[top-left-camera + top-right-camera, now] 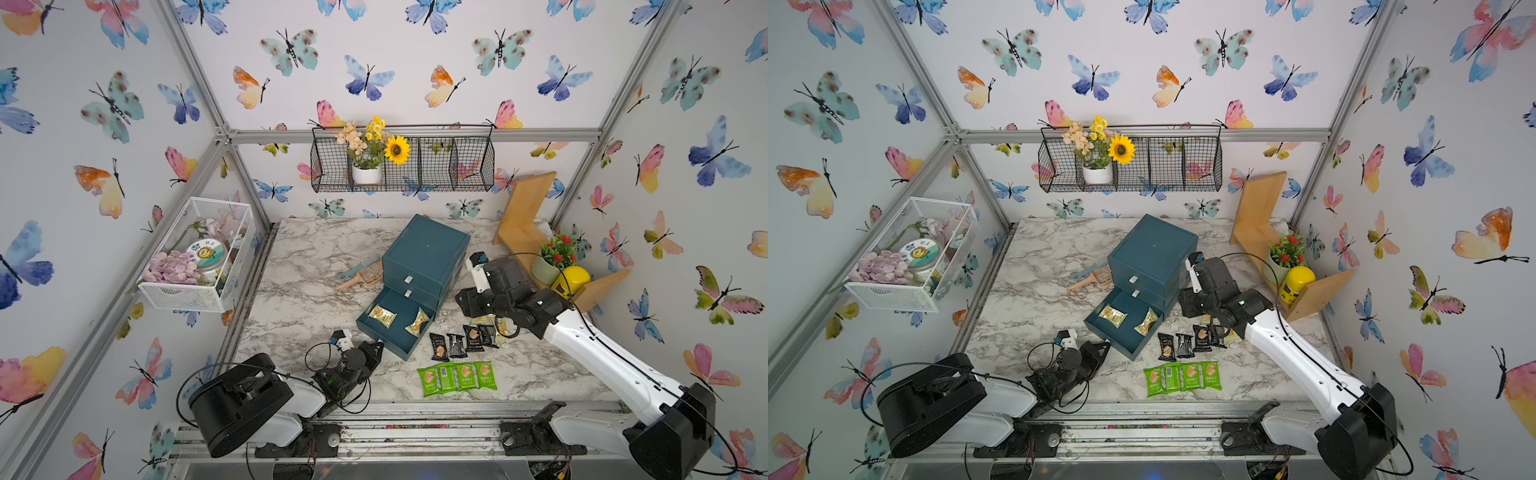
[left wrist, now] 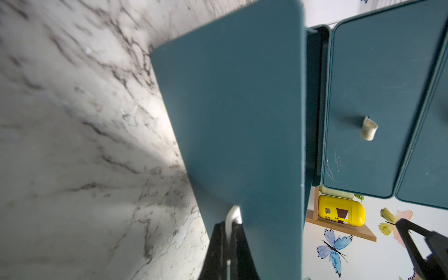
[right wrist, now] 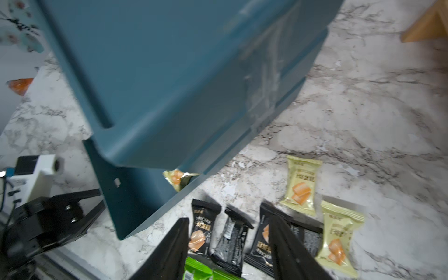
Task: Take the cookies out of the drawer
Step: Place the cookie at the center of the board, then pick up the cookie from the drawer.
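Note:
The teal cabinet (image 1: 428, 249) has its bottom drawer (image 1: 399, 338) (image 1: 1127, 334) pulled out. Two pale yellow cookies (image 1: 382, 316) (image 1: 417, 322) lie in it, seen in both top views. On the table to its right lie rows of black cookies (image 1: 457, 345) (image 3: 202, 228) and green cookies (image 1: 457, 377) (image 1: 1183, 377). Two more pale yellow cookies (image 3: 301, 184) lie partly under my right arm. My left gripper (image 2: 229, 225) (image 1: 376, 345) is shut on the drawer's white handle (image 2: 234, 213). My right gripper (image 3: 228, 218) (image 1: 467, 307) hangs open and empty over the black cookies, beside the cabinet.
A pink tool and a teal tool lie left of the cabinet. A wooden shelf (image 1: 523, 216) with a potted plant (image 1: 555, 257) and a yellow container (image 1: 571, 282) stands at the back right, close behind my right arm. Wire baskets hang on the back wall (image 1: 453, 166) and the left wall (image 1: 195, 257).

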You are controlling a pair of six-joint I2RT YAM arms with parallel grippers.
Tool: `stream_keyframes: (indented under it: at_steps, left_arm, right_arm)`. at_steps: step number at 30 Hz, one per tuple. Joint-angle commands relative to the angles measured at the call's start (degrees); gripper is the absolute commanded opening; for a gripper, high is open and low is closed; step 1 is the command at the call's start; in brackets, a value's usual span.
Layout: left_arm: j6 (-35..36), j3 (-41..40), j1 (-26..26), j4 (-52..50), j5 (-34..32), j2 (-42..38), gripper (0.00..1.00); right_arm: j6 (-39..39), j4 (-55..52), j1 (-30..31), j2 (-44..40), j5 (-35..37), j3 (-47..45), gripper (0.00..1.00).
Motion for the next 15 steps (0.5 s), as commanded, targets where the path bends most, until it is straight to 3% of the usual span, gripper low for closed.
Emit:
stream_keyframes:
  at_steps: [1,9,15]
  left_arm:
    - [0.41,0.21,-0.06,-3.62,0.33,1.10,0.00]
    - [0.34,-0.23,-0.06,-3.62,0.18,0.49,0.00]
    - [0.32,-0.41,-0.05,-3.71,0.33,0.14,0.00]
  right_arm:
    - [3.12,0.97,6.70,0.43,4.02,2.27,0.57]
    - [-1.37,6.24,19.36,10.59,7.60,7.48,0.57]
    - [-6.97,6.58,21.18,23.81,7.04,14.86,0.58]
